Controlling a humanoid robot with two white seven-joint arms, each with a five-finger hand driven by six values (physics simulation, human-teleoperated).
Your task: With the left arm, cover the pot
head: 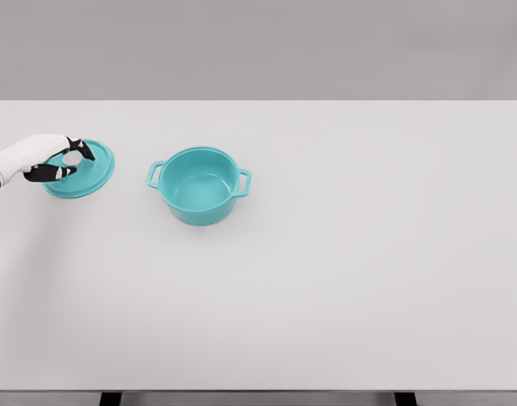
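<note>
A teal pot (200,185) with two side handles stands uncovered on the white table (343,254), left of the middle. Its teal lid (93,173) lies flat on the table further left, apart from the pot. My left hand (65,160) comes in from the left edge and rests over the middle of the lid, its dark-tipped fingers curled around the lid's knob, which still shows between them. The lid looks level with the table surface. The right arm does not show.
The table's far edge runs across the top at about a quarter of the picture's height, its front edge near the bottom. Two dark table legs (111,398) peek out below the front edge.
</note>
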